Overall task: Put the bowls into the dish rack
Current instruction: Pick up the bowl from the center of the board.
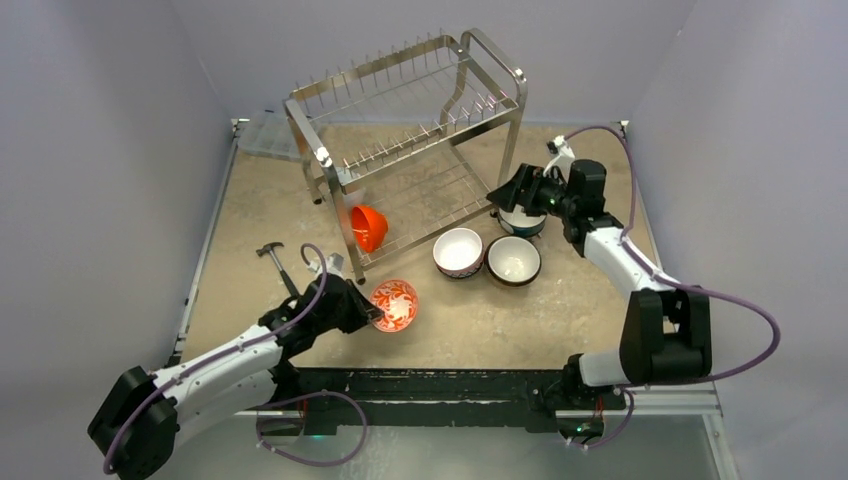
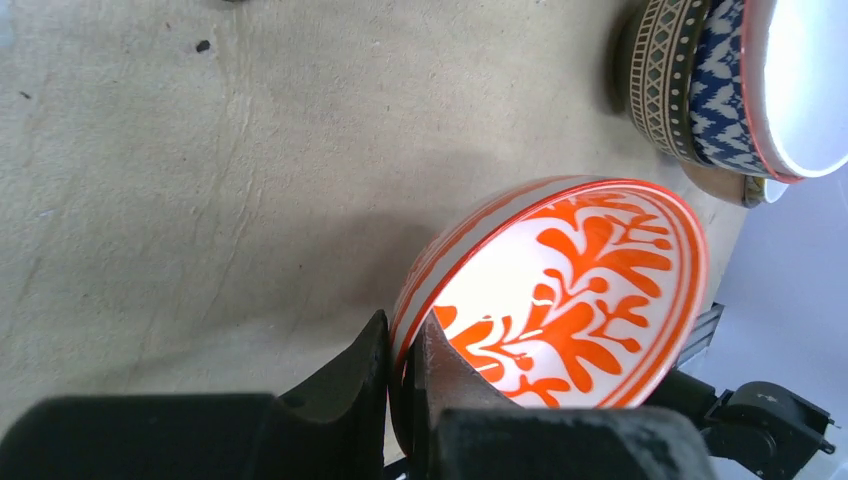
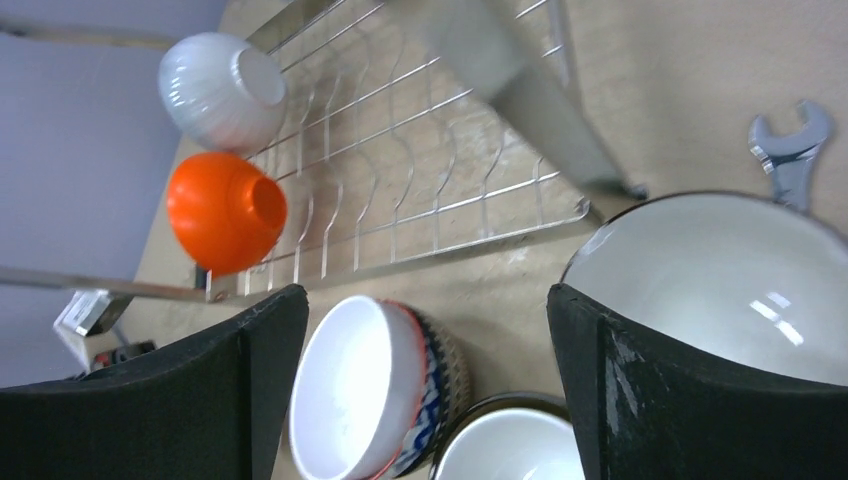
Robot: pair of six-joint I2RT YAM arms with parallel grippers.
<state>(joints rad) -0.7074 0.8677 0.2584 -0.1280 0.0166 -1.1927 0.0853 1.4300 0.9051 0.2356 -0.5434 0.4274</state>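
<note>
My left gripper point(image 1: 375, 312) is shut on the rim of the red floral bowl point(image 1: 396, 305), which tilts up just off the table. The left wrist view shows one finger inside and one outside that rim point(image 2: 405, 370), around the floral bowl point(image 2: 580, 290). The steel dish rack point(image 1: 405, 130) stands at the back, with the orange bowl point(image 1: 368, 227) on edge in its lower tier. A patterned white bowl point(image 1: 458, 250) and a dark-sided white bowl point(image 1: 513, 260) sit in front of the rack. My right gripper point(image 1: 505, 193) is open and empty over another bowl point(image 1: 523, 224); that bowl also shows by the right finger in the right wrist view point(image 3: 720, 280).
A hammer point(image 1: 272, 255) lies on the table at the left. A clear plastic box point(image 1: 265, 135) sits at the back left corner. A wrench point(image 3: 790, 150) lies beside the rack's right leg. Grey walls close in on three sides.
</note>
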